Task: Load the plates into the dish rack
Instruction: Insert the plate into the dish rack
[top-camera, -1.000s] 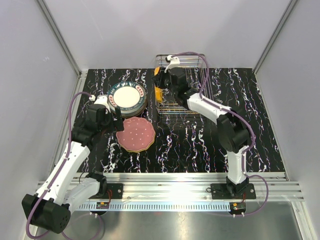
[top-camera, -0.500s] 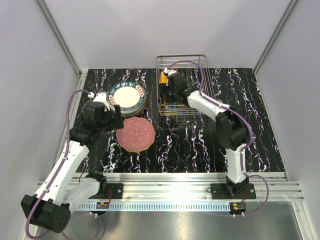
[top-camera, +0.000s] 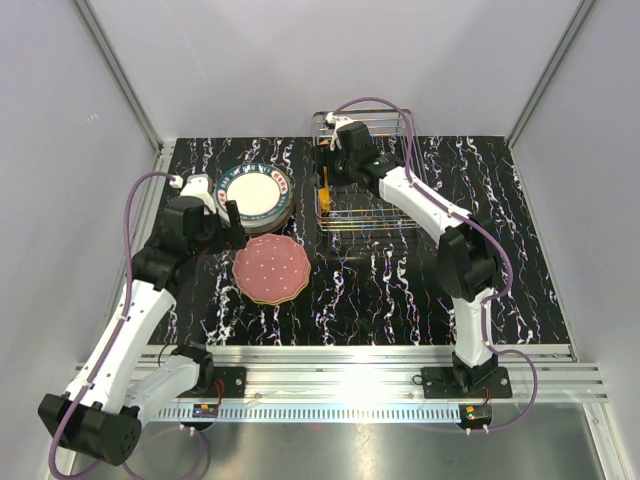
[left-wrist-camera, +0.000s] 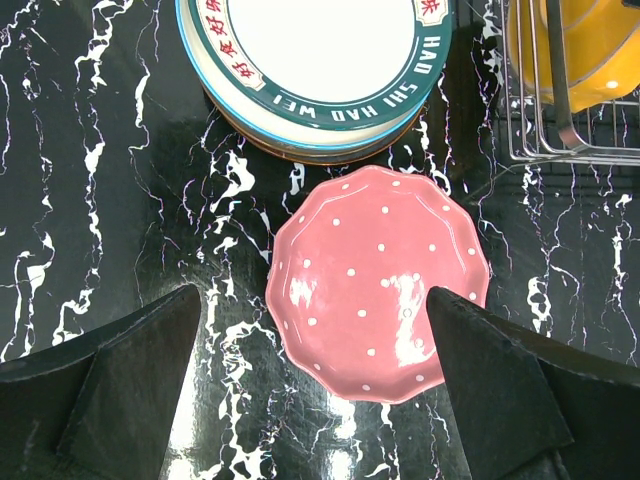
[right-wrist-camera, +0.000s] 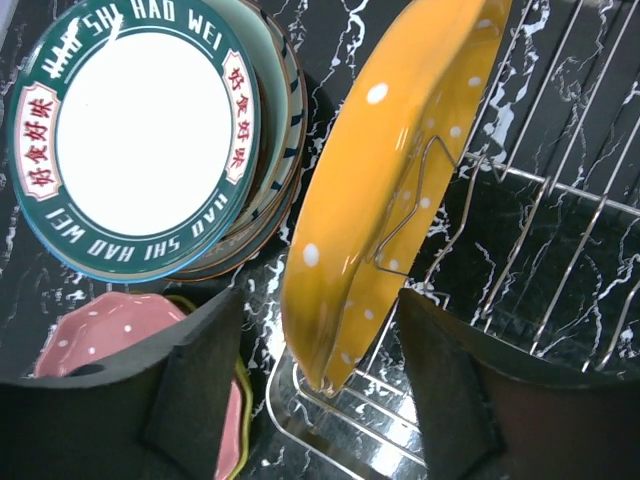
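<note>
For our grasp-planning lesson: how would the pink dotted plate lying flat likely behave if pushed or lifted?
The pink dotted plate shows bright glare, so its glaze is probably slippery and the body stiff. Lying flat, it would likely slide rather than tip or roll when pushed. It looks ceramic, so probably breakable if dropped.

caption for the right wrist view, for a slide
Open right fingers flank an orange dotted plate standing on edge in the wire dish rack.

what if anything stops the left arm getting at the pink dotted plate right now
Probably nothing, so yes. The left hand hangs open right above the pink plate with nothing between them. The plate stack and the dish rack sit off beyond the plate's far edge.
</note>
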